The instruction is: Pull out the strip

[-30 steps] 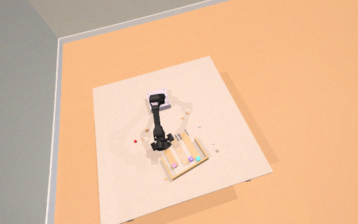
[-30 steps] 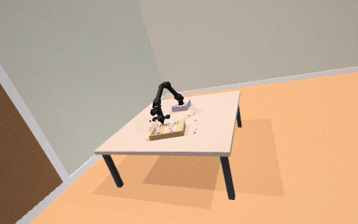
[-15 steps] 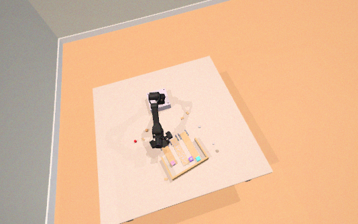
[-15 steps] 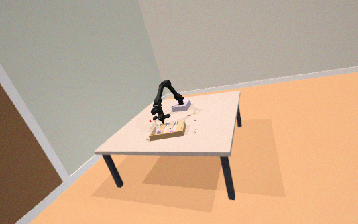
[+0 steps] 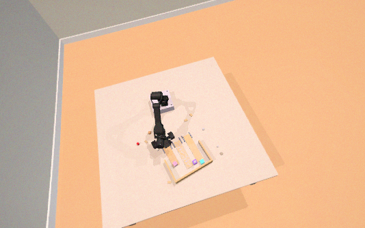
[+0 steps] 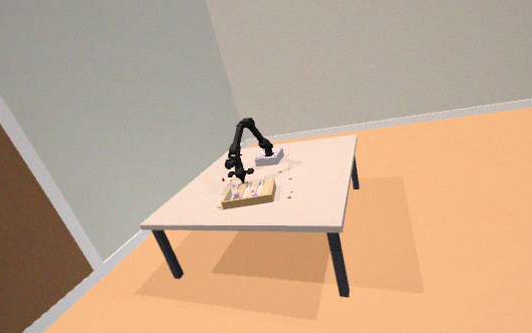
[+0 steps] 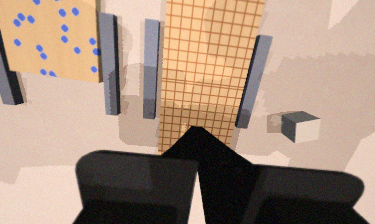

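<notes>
My gripper [image 5: 164, 149] [image 6: 242, 181] [image 7: 195, 132] is shut, with nothing seen between its fingers. Its tips are over the near end of the grid-patterned strip [image 7: 205, 60], low over it or touching; contact is unclear. A blue-dotted strip [image 7: 53, 45] lies to the left in the wrist view. In the top view a left strip [image 5: 170, 155], a speckled middle strip [image 5: 185, 157] and a plain-looking right strip [image 5: 193, 147] lie in the tray [image 5: 193, 172] [image 6: 250, 203]. A purple cube [image 5: 195, 162] and a cyan cube [image 5: 201, 161] are near its far wall; a pink cube is further back from it, toward the robot. Labels are too small to read.
Grey guide rails [image 7: 110, 65] [image 7: 151, 70] [image 7: 254, 80] flank the strips. A small dark-topped block [image 7: 300, 127] is at the right in the wrist view. A red piece [image 5: 137, 143], a brown piece [image 5: 150, 132] and a grey piece [image 5: 221, 153] lie outside the tray.
</notes>
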You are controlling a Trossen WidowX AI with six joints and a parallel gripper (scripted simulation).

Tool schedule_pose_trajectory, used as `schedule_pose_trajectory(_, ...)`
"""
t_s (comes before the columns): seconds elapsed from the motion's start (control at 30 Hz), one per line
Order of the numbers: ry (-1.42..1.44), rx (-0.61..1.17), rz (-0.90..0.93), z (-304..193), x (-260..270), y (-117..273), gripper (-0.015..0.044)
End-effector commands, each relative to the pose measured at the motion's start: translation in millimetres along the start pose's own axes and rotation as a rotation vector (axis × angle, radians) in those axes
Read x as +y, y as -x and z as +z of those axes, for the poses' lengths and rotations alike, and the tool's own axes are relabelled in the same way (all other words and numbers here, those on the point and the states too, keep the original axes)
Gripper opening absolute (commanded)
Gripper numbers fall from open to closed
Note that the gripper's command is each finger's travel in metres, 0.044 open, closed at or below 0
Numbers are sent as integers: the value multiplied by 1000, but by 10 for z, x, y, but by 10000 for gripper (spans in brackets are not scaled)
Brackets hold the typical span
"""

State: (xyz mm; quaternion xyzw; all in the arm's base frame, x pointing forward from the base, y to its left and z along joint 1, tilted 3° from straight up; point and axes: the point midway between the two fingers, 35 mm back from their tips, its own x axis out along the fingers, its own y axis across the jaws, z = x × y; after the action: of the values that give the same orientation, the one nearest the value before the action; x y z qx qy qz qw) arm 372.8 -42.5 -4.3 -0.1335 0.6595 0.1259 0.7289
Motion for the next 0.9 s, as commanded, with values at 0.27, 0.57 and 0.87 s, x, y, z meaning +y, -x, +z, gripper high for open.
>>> schedule_pose_trajectory(0.27,-2,22,11,-268,17,-51,0)
schedule_pose_trajectory(0.57,-2,23,11,-404,17,-51,0)
schedule_pose_trajectory(0.87,-2,24,11,-539,18,-50,0)
